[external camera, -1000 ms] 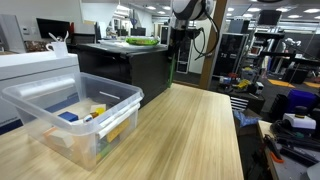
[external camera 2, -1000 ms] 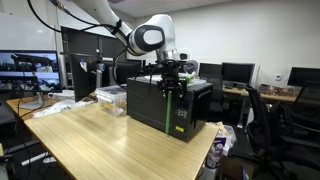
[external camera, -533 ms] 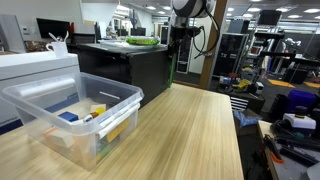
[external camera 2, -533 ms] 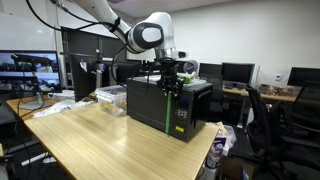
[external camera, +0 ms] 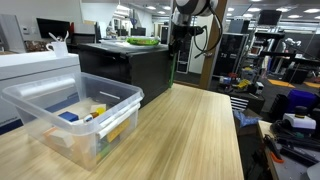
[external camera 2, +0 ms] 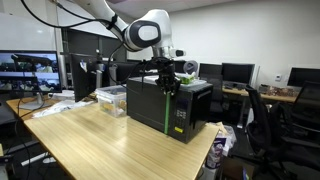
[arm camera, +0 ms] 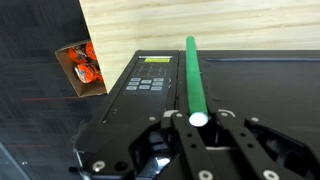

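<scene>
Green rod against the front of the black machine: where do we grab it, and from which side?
Grip the green rod near its white end, from straight above, fingers across its width. It stands upright against the front of the black machine, thin and round, so a side approach would likely hit the lid. The gripper hangs over that end, a finger each side.

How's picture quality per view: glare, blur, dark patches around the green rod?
Wrist view: green rod sharp, its white tip glaring at the pincer; black machine top dark, little detail. In an exterior view, clear bin crisp up close, rod tiny and far. In an exterior view, room dim, table evenly lit, machine nearly black.
</scene>
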`<control>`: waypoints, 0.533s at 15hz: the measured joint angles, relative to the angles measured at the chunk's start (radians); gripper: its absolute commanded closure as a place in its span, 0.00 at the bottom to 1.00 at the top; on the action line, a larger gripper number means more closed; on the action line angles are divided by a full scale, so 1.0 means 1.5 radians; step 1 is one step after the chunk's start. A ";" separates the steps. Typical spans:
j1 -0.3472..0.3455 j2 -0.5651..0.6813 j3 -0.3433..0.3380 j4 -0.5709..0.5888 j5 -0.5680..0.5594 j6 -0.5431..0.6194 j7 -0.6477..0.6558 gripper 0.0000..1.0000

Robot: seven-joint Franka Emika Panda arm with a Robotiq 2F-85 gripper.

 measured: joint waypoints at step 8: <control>0.015 -0.321 -0.035 -0.423 -0.171 0.114 0.209 0.45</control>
